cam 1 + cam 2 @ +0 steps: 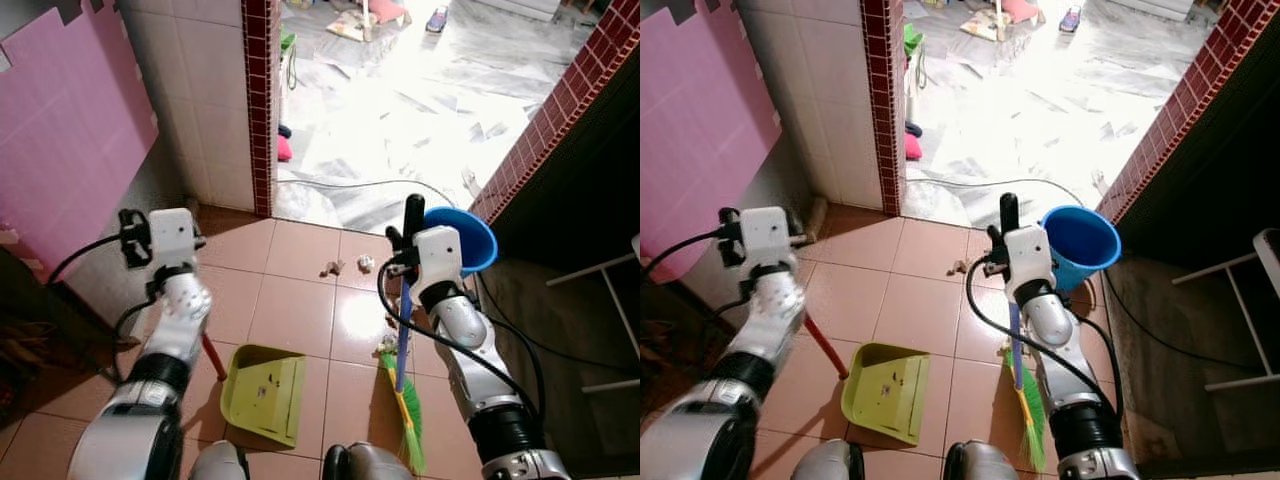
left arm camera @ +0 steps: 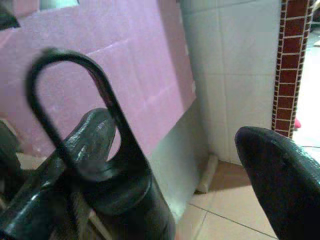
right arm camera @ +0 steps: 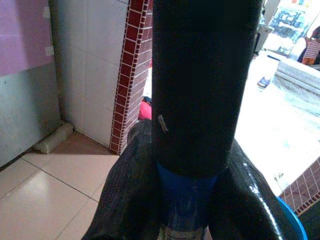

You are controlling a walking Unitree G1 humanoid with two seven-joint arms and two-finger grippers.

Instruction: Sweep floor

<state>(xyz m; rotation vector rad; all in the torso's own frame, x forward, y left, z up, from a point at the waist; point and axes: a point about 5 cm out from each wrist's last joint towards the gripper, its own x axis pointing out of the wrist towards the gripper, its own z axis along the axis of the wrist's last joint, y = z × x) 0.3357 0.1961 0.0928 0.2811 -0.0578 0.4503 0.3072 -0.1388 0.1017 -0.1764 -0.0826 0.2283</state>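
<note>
While the right end effector is clamped around the broom, its two black fingers press on either side of the blue shaft just below the black top grip. In the head views the broom stands nearly upright in front of the robot, its green bristles resting on the pinkish floor tiles by the robot's right foot. A few bits of litter lie on the tiles ahead of the broom, near the doorway. A blue bucket stands just behind the right arm, against the brick-edged wall.

The left end effector is open around the long handle of the dustpan; the handle's black looped end sits against one finger, while the other finger stands apart from it, so the handle is not gripped. The yellow-green dustpan lies flat on the tiles to the left of the broom, well apart from the litter, with its red handle shaft slanting up toward the left arm. A pink panel leans against the white-tiled wall on the left, and a bright marble floor lies beyond the doorway.
</note>
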